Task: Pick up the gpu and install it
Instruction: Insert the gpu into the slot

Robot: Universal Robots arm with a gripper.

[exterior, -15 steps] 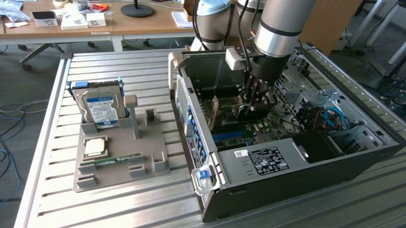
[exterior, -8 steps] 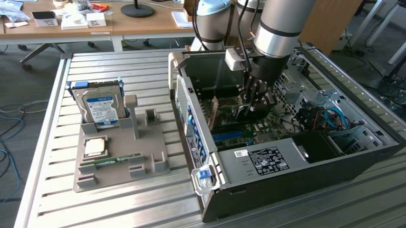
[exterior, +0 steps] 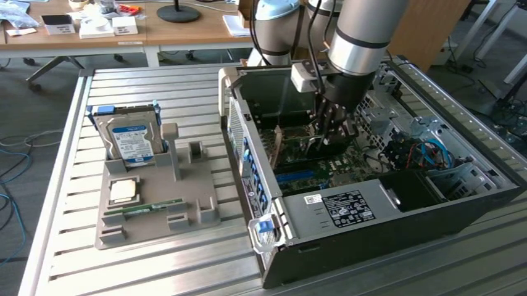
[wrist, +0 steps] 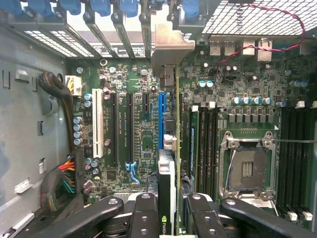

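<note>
My gripper (exterior: 331, 137) reaches down into the open computer case (exterior: 461, 209). It is shut on the gpu (exterior: 303, 144). In the wrist view the gpu (wrist: 168, 178) stands on edge between the black fingers (wrist: 146, 213), and its silver end bracket (wrist: 171, 49) is at the rear slot openings of the case. The card hangs over the motherboard (wrist: 138, 134), roughly in line with the blue expansion slot (wrist: 161, 119). I cannot tell whether its lower edge touches the slot.
Beside the case, a grey holder (exterior: 194, 213) on the slatted table carries a hard drive (exterior: 129, 140), a processor (exterior: 123, 190) and a RAM strip (exterior: 147, 208). Inside the case are a CPU socket (wrist: 247, 168), RAM slots (wrist: 297, 153), cable bundles (wrist: 62, 183) and a drive cage (exterior: 411, 135).
</note>
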